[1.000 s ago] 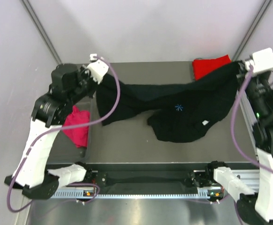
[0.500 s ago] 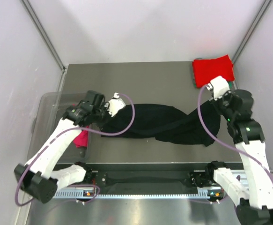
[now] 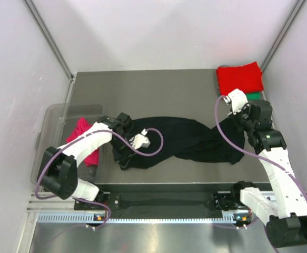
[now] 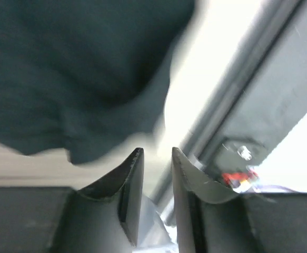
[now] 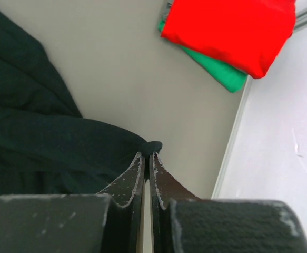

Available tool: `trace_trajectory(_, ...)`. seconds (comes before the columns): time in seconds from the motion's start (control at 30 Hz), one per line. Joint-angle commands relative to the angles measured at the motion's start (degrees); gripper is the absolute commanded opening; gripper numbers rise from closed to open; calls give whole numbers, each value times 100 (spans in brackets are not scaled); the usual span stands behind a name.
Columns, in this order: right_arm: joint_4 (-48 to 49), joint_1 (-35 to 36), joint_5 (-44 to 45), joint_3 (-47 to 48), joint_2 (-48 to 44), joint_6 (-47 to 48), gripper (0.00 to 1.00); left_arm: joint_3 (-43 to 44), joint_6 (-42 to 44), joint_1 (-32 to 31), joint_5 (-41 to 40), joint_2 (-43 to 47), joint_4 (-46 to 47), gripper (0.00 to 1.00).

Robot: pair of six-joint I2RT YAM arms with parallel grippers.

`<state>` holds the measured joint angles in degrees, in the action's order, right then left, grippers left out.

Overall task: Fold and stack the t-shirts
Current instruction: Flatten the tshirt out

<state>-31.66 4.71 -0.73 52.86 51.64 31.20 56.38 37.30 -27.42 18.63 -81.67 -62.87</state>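
The black t-shirt [image 3: 190,139] lies twisted in a long band across the middle of the table. Its left end [image 4: 63,68] is bunched just beyond my left gripper [image 3: 122,159], whose jaws [image 4: 156,153] are open with nothing between them. My right gripper [image 3: 232,112] is shut on a pinch of the black shirt's right end [image 5: 37,142], seen at the fingertips [image 5: 147,154]. A folded red t-shirt [image 3: 240,79] lies on a green one [image 3: 254,96] at the far right corner; both show in the right wrist view [image 5: 232,29], [image 5: 221,74].
A clear plastic bin [image 3: 50,121] stands at the table's left edge with a magenta t-shirt [image 3: 85,142] lying inside it. The metal rail [image 3: 169,203] runs along the near edge. Grey walls close in the left, right and back.
Both arms brought the stretched black shirt down from the far side onto the middle of the table. My left gripper has opened and let go of its end. The right stays shut on its end.
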Motion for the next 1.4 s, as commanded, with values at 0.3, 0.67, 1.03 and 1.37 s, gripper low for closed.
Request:
trace_trajectory(0.3,-156,-40,-357,-92,-506,-281,0,787,137,-35,-203,258,-260,46)
trace_trajectory(0.67,-148,-40,-322,-268,-558,-79,0,-530,-749,-1203,-483,63,388,48)
trace_trajectory(1.03,-112,-40,-358,-206,-417,-114,0,-909,-1303,-1879,-1353,186,1145,50)
trace_trajectory(1.37,-113,-49,-278,-224,-312,-53,0,-848,-1436,-2180,-1494,661,891,44)
